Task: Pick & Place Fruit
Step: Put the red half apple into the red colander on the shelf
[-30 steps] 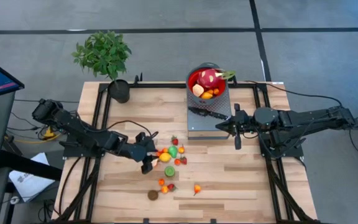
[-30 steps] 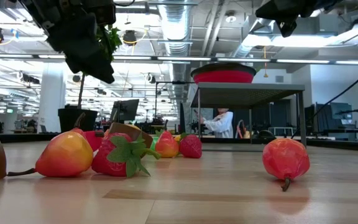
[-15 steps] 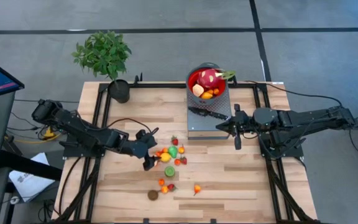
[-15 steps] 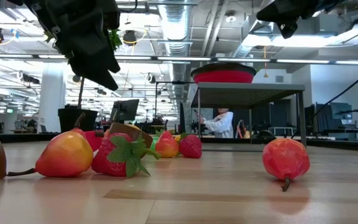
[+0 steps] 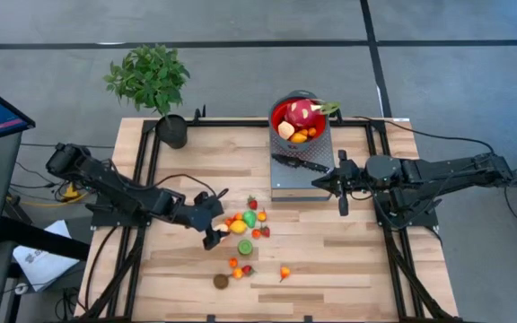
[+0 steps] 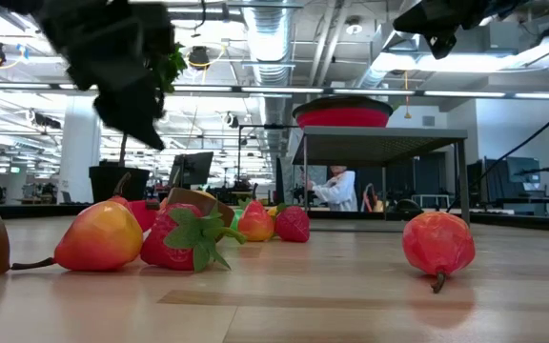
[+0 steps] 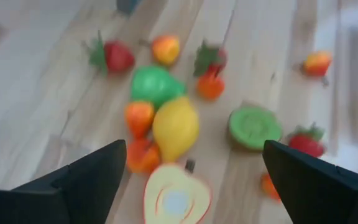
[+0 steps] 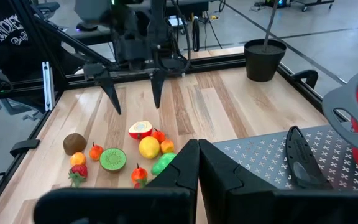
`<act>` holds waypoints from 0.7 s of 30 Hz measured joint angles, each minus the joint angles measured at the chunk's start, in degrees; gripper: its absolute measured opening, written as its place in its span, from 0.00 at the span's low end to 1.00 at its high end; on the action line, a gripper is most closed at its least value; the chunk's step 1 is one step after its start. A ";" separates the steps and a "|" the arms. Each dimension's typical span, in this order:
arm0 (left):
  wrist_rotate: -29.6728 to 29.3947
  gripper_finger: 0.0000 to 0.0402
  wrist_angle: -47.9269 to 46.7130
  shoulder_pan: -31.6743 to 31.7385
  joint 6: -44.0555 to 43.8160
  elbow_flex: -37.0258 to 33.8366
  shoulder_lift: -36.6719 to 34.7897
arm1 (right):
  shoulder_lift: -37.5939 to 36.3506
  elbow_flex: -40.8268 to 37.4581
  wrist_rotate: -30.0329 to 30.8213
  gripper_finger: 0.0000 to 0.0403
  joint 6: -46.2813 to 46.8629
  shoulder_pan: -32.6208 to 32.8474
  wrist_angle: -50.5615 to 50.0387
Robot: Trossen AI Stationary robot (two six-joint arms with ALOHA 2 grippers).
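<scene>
- Hovering over the tabletop [image 5: 330,260], the left gripper [image 5: 212,218] spreads its fingers [image 7: 86,180] wide, holding nothing.
- Fruit [image 5: 245,235] lies scattered just ahead of those fingers; the halved apple [image 7: 176,194] sits nearest, between them, with a lemon [image 7: 176,126] beyond, long axis pointing away.
- Right gripper [image 5: 341,185], fingers shut and empty, waits well apart beside the bowl [image 5: 299,118].
- No legible label on any fruit.

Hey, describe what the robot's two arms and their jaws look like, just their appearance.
Both arms are dark, near-black jointed links with black cables trailing off the table edges. The left gripper ends in two long, tapered, pointed black fingers. The right gripper carries matching smooth dark wedge-shaped fingers. No markings are readable.
</scene>
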 joint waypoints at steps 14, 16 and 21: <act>-0.04 0.90 1.36 -1.38 -6.49 -6.29 0.02 | 0.01 0.00 0.01 0.01 0.00 0.00 0.01; -0.08 0.90 2.42 -1.38 -8.13 -6.78 0.02 | 0.00 0.00 0.02 0.01 0.00 0.00 0.00; -0.08 0.90 5.57 -1.38 -9.82 -8.09 0.02 | 0.00 0.00 0.02 0.01 0.00 0.00 -0.02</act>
